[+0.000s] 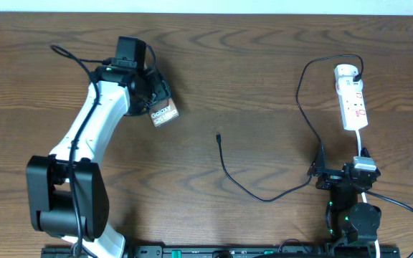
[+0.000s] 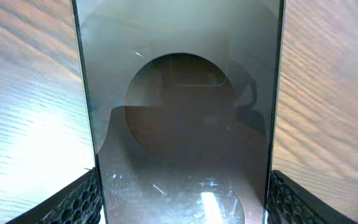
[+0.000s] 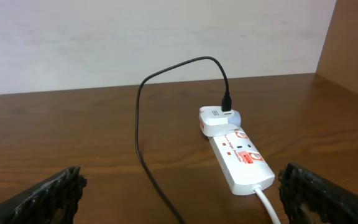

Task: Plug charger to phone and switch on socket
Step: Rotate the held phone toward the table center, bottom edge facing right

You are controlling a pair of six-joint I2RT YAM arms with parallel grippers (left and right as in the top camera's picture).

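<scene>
Overhead view: the left arm reaches over the far-left of the table, and the right arm sits folded at the near-right.
Left gripper (image 1: pixel 151 97): clamped on the phone (image 1: pixel 165 113). In the left wrist view both fingers (image 2: pixel 73 202) press the slab's long edges.
Phone position: only its lettered end shows past the fingers, angled toward the near-right. It is held above the wood.
Phone long axis: diagonal, running from the gripper down toward the table's middle.
Charger (image 1: pixel 264 199): a thin black lead lying loose on the table (image 1: pixel 249 57) between the two arms.
Connector tip (image 1: pixel 219 135): to the right of the phone and well apart from it, with its last stretch running near-to-far and the tip pointing to the far edge.
Nearer arm: the tip lies closer to the left gripper, but that one is occupied, so judging by free hands the pickup falls to the right.
Socket (image 1: pixel 353 100): far right, long axis near-to-far, with a white adapter (image 1: pixel 346 72) plugged in at its far end and the lead entering there.
Right gripper (image 1: pixel 343 172): jaws spread wide and holding nothing. The socket lies straight ahead of it, and the tip is off to its left.
Turning relation: tip and phone port are not aligned, so one must rotate to meet the other.
</scene>
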